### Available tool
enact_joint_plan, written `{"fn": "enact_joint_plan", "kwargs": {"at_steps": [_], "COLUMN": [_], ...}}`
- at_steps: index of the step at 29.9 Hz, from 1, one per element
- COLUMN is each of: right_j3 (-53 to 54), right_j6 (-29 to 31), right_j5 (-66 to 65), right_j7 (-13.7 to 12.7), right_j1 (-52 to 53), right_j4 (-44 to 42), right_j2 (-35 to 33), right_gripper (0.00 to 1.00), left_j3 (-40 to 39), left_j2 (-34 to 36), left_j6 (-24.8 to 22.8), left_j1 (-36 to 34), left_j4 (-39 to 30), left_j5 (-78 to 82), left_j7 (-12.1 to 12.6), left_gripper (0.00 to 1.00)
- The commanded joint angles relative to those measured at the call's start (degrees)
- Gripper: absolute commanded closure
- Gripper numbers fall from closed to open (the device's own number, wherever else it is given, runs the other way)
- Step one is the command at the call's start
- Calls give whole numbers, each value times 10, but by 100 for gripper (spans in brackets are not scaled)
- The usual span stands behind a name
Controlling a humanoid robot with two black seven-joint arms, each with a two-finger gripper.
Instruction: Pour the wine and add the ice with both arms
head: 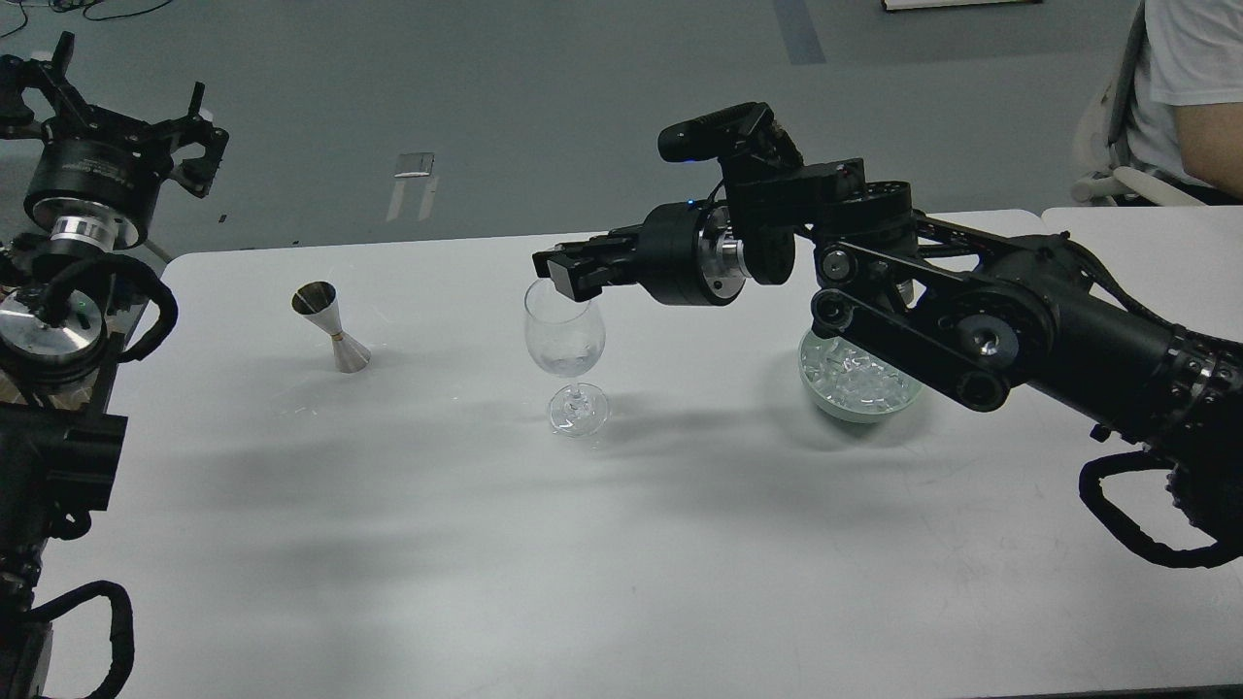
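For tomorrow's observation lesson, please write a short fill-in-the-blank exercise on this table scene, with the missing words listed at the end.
1. The right gripper is just above the rim of the ______.
2. The ice lies in a pale green ______.
3. The metal measuring cup stands to the ______ of the wine glass in this view.
4. The left gripper is raised off the table's ______ edge.

Missing words: wine glass; bowl; left; left
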Motion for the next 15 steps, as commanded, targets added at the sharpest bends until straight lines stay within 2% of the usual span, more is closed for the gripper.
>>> {"fn": "enact_joint_plan", "kwargs": {"at_steps": [1,11,13,14,15], "right_j3": [1,1,4,11,26], "right_j6": [0,0,0,0,-9], "right_j5": [0,1,1,0,3], "right_j7": [0,0,0,-1,-1], "right_j1": [0,0,0,0,0], "right_j4": [0,1,0,-1,-2], "right_j2": [-1,-1,-1,-1,-1], "right_gripper": [67,67,59,43,21], "left_j3": [0,0,0,0,0], "left_j2": [1,1,1,2,2], "left_j6": [-1,-1,-1,0,1], "left_j1": [-1,-1,-1,-1,-1], "left_j4": [0,0,0,0,0], "left_j5": [0,0,0,0,0], "left_j7": [0,0,0,0,0], "left_gripper": [2,2,2,2,2]}}
